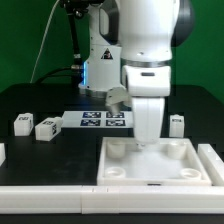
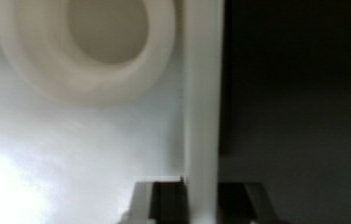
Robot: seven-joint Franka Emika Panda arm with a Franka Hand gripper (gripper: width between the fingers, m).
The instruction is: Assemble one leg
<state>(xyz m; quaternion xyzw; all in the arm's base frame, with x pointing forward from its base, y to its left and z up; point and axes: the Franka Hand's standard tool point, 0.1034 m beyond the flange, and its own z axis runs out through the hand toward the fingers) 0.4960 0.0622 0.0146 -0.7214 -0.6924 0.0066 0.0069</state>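
Observation:
The large white square tray-like piece point(image 1: 160, 165) lies at the front of the black table, with round corner sockets point(image 2: 110, 40). My gripper point(image 1: 148, 140) is down at its far rim. In the wrist view the gripper point(image 2: 204, 190) straddles the rim wall point(image 2: 204, 100). One dark finger point(image 2: 161, 202) is inside the rim and the other is outside, both pressed against the wall. Three legs lie apart from it: two small white tagged blocks point(image 1: 22, 123) point(image 1: 47, 127) at the exterior view's left and one point(image 1: 177, 123) at its right.
The marker board point(image 1: 103, 120) lies flat behind the tray piece, near the arm's base. A white bar point(image 1: 50, 200) runs along the table's front edge. A green backdrop stands behind the table.

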